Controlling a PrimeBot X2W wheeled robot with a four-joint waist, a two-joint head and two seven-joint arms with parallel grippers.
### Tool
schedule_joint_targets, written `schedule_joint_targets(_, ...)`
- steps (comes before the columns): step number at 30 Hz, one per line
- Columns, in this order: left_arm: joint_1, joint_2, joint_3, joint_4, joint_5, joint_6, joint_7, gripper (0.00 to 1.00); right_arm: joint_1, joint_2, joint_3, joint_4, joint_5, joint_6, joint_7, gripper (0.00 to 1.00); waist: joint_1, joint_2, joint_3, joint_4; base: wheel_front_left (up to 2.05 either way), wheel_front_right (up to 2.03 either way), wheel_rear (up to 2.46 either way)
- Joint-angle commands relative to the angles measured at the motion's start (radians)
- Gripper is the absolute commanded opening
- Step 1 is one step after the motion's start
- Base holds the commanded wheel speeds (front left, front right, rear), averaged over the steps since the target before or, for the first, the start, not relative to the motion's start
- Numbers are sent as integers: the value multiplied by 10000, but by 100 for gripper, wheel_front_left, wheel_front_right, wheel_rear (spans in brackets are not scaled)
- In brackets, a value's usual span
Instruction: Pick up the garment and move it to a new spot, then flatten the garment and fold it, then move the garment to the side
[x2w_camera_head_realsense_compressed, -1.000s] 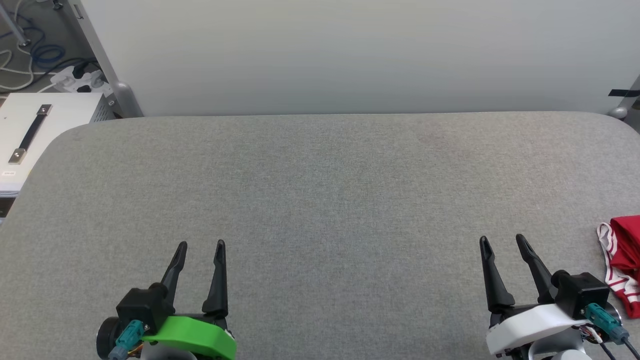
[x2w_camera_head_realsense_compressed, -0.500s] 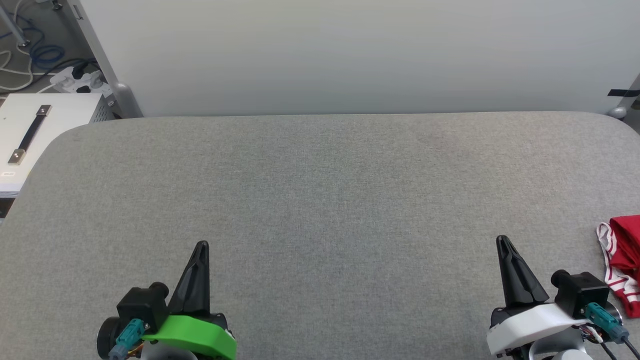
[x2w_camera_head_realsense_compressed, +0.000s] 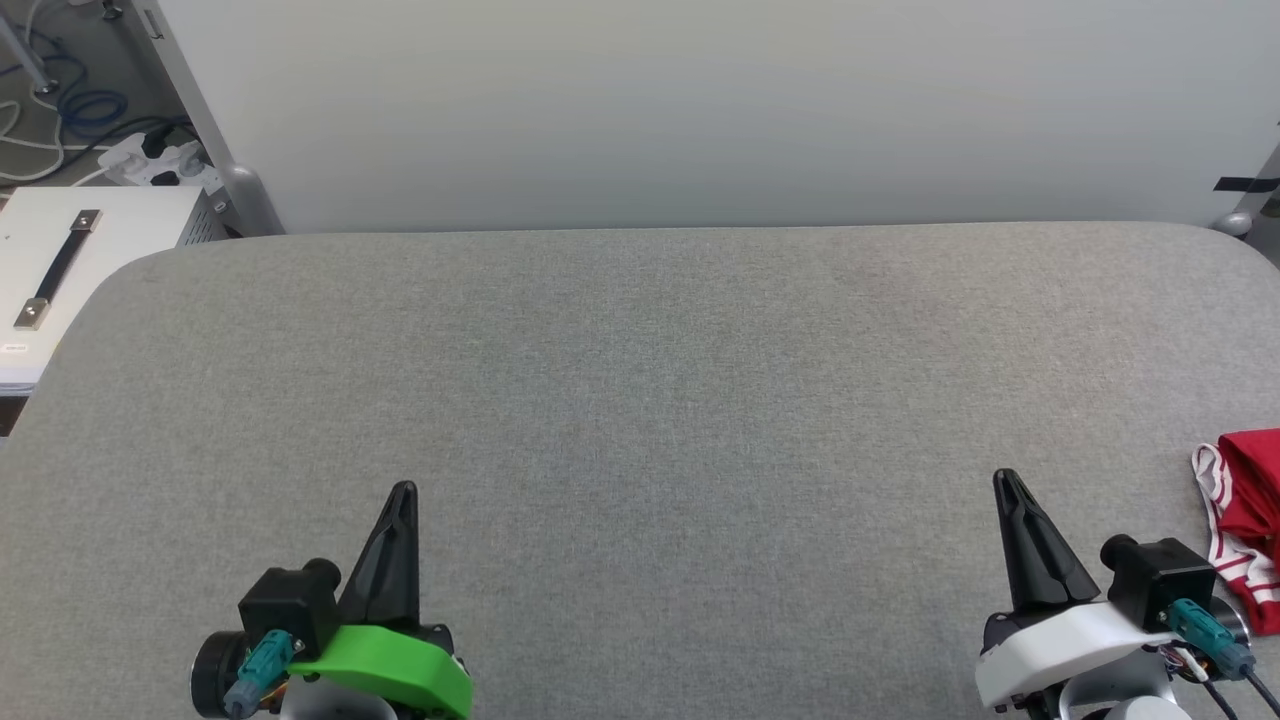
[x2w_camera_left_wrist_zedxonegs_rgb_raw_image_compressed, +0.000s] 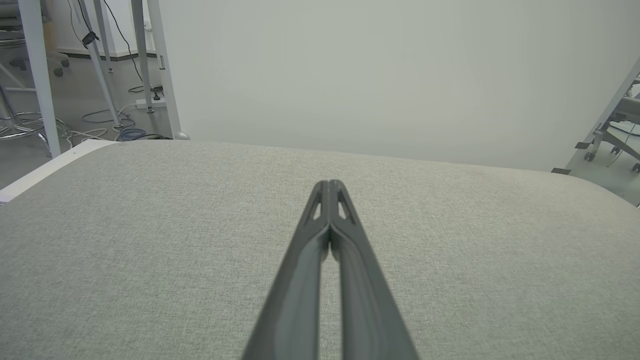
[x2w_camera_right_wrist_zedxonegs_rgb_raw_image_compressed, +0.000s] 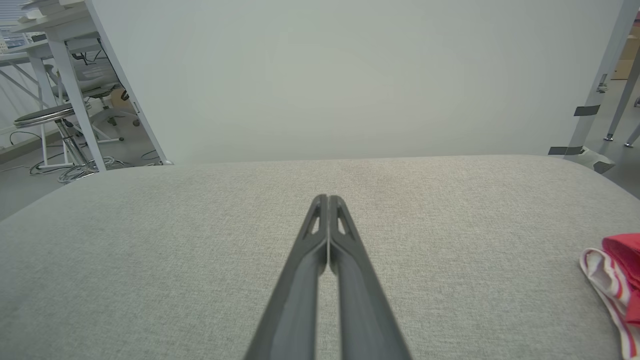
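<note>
bright, even, diffuse light; shadows on the table (x2w_camera_head_realsense_compressed: 640, 400) are very faint. the head view is sharp. the wrist views bow at the edges, and the fingers (x2w_camera_left_wrist_zedxonegs_rgb_raw_image_compressed: 300, 300) nearest the lens go soft.

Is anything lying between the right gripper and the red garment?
No. In the right wrist view, a bare stretch of grey table separates the shut right gripper from the garment.
</note>
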Motion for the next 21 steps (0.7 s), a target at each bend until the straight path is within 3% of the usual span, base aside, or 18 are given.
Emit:
schedule_joint_targets(1,-66,-15,32,-76,157,70,43,0,-14,64,-15,-82,-134,-2,67,0,0,0,1,-2,0,0,0)
schedule_joint_targets(21,-132,-27,71,-261,507,267,448,0,-27,139,-106,-310,-482,-3,462,0,0,0,17,-26,0,0,0)
